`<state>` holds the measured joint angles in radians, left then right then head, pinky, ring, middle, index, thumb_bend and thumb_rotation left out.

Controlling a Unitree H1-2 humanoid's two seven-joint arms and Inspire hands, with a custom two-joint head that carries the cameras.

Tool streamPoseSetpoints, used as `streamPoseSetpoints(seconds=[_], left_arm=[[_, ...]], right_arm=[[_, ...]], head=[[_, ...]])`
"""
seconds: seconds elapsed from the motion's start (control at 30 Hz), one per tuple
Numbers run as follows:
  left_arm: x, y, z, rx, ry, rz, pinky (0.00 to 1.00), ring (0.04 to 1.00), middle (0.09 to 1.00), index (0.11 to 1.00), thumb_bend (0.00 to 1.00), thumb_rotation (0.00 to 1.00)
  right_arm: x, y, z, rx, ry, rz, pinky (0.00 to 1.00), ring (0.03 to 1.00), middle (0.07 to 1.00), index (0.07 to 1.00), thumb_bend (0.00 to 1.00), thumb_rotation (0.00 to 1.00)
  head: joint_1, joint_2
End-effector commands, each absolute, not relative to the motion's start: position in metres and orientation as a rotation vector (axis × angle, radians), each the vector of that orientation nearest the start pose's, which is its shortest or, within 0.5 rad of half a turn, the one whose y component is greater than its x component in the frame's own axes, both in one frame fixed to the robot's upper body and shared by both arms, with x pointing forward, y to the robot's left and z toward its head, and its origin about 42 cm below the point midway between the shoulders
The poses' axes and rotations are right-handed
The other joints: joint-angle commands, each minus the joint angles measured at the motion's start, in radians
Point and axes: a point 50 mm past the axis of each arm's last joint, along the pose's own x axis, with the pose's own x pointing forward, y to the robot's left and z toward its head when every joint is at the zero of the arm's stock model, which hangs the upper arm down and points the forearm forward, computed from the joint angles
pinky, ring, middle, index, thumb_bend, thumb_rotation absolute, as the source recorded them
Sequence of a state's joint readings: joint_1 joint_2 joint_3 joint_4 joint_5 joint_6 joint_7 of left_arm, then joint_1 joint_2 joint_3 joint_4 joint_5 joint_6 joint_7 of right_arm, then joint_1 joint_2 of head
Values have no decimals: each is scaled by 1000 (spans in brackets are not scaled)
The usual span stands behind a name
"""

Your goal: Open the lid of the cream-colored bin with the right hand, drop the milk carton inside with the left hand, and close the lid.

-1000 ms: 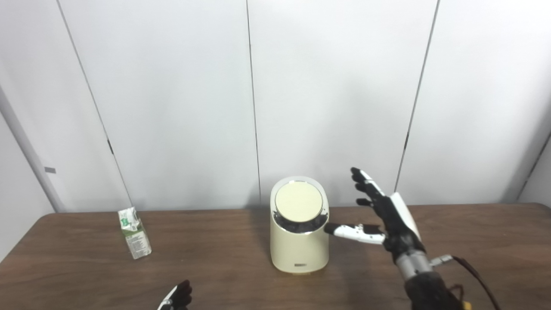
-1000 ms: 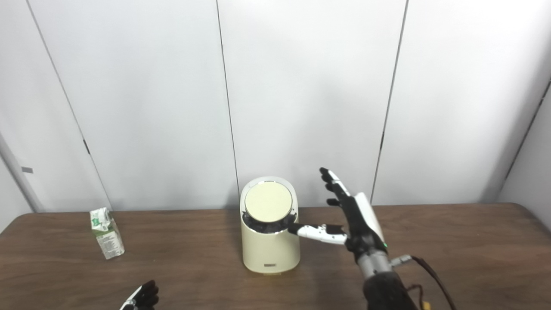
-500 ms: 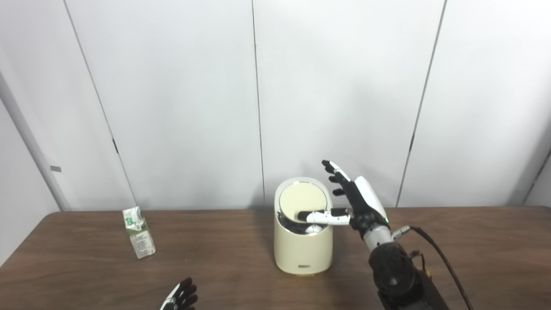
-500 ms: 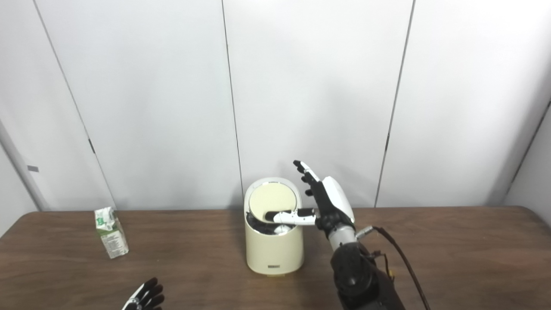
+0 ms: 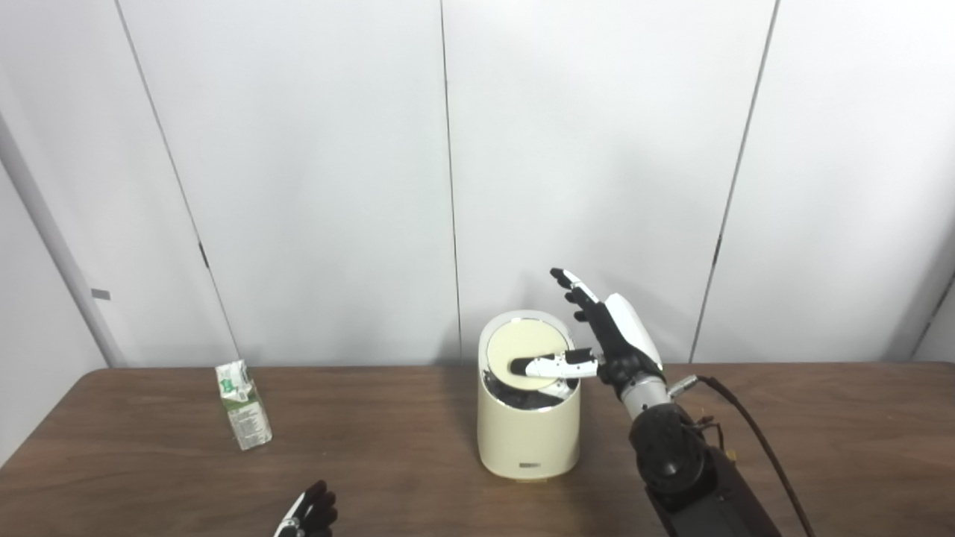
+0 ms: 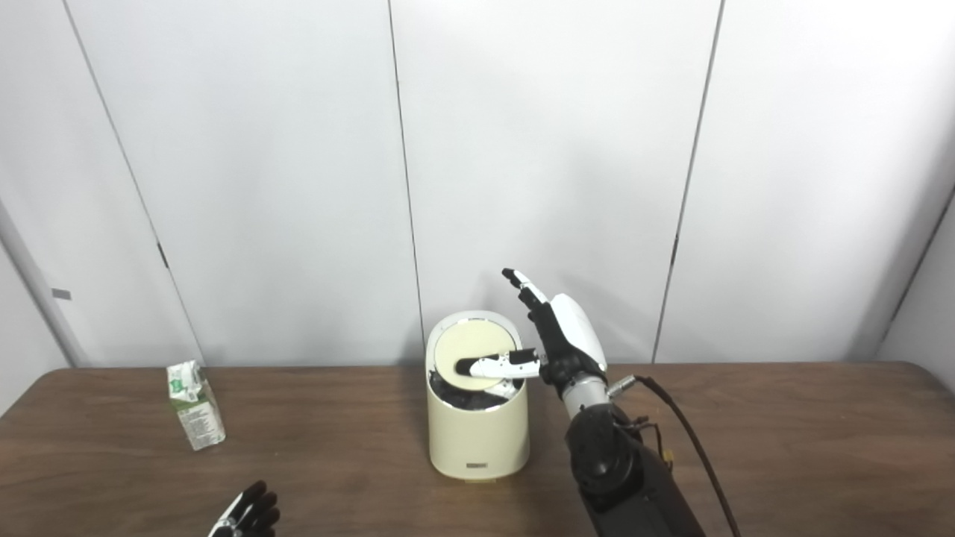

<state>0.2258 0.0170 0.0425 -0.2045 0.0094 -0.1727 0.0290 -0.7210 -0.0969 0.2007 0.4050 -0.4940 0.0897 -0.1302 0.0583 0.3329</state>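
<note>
Cream-colored bin [image 5: 528, 432] stands upright mid-table, long axis vertical, its round lid [image 5: 520, 350] tilted with the face toward the camera and still shut, a dark glossy rim below its front edge. Milk carton [image 5: 243, 405] at 9 o'clock of the bin, well apart, upright with a slight lean, gabled top pointing up, long axis near vertical. Right hand [image 5: 608, 343] at 3 o'clock of the bin, fingers spread and pointing up toward 11 o'clock, thumb [image 5: 548, 365] stretched sideways across the lid face, touching it; nothing gripped. Left hand [image 6: 246, 514] barely in at the bottom edge, 7 o'clock of the bin, only dark fingertips showing, apart from each other, holding nothing.

Versus a second ago: right hand was beside the bin with the thumb tip at the rim and the lid shut; now the thumb lies over the lid and the lid is still shut. Carton and left hand unchanged. Camera shifted a little.

Dark brown wood-grain table [image 5: 821, 440]. White panelled wall [image 5: 313, 171] behind with thin dark seams.
</note>
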Motion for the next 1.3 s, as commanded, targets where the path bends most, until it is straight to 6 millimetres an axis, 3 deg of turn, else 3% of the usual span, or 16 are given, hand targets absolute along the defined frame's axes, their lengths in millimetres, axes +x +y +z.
streamPoseSetpoints(seconds=[0.0, 0.33, 0.53, 0.9, 1.27], left_arm=[[184, 230, 85, 23, -55, 133, 895, 881, 896, 941, 309, 750], [183, 228, 84, 32, -62, 134, 924, 887, 896, 935, 303, 722], [183, 227, 85, 116, -79, 122, 790, 856, 883, 927, 233, 621], [184, 227, 84, 132, -79, 128, 769, 859, 888, 928, 253, 584], [184, 229, 85, 153, -81, 127, 750, 845, 881, 926, 210, 558]], right_arm=[[487, -136, 279, -735, -436, 49, 810, 886, 919, 913, 846, 305], [481, -139, 267, -969, -464, 71, 851, 915, 931, 931, 920, 204], [480, -139, 263, -1106, -517, 80, 860, 936, 951, 936, 971, 83], [476, -143, 269, -1013, -491, 90, 871, 944, 949, 937, 932, 128], [470, -147, 274, -940, -519, 64, 855, 928, 939, 929, 922, 174]], head=[[0, 0], [-2, -1], [0, -2], [2, -3], [4, 0]])
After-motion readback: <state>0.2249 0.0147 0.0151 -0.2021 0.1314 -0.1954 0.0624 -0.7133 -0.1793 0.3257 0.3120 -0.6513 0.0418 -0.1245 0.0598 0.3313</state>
